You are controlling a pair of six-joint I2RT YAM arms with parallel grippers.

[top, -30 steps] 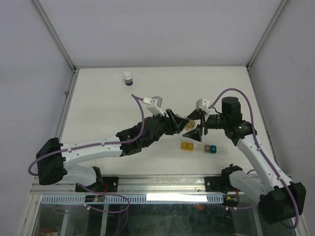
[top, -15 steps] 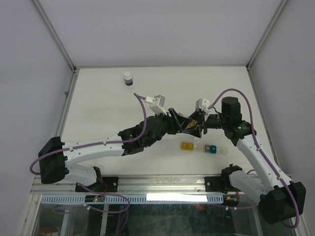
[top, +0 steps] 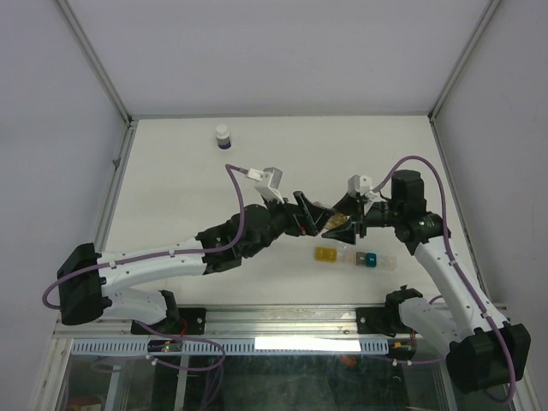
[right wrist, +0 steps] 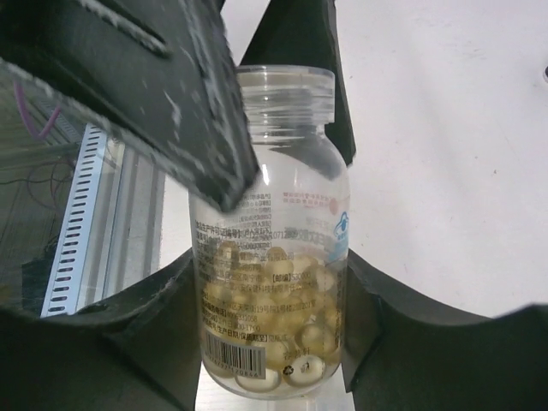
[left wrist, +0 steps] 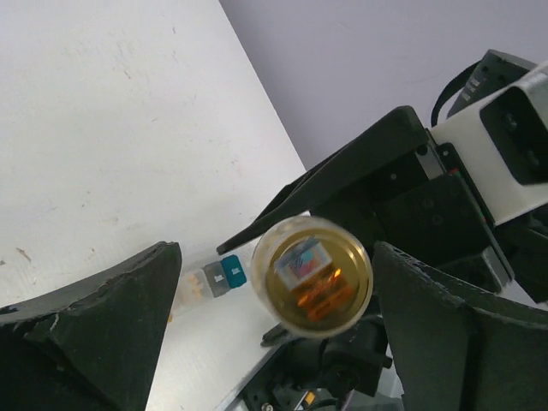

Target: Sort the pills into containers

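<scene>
A small clear vial full of pale yellow pills sits between the pads of my right gripper, which is shut on its lower body. The vial hangs above the table between both arms. My left gripper stands open around the vial, seen end-on, with a gap on one side. One left finger crosses in front of the vial's neck. The containers, a yellow, clear and teal strip, lie on the table below. The containers show tan bits in a clear compartment.
A white-capped dark blue bottle stands at the far left of the table. The table's metal front rail runs just beyond the strip, near both arm bases.
My left gripper has opened and let go of the vial. The right gripper, open a second ago, has closed on the vial and now holds it alone.
</scene>
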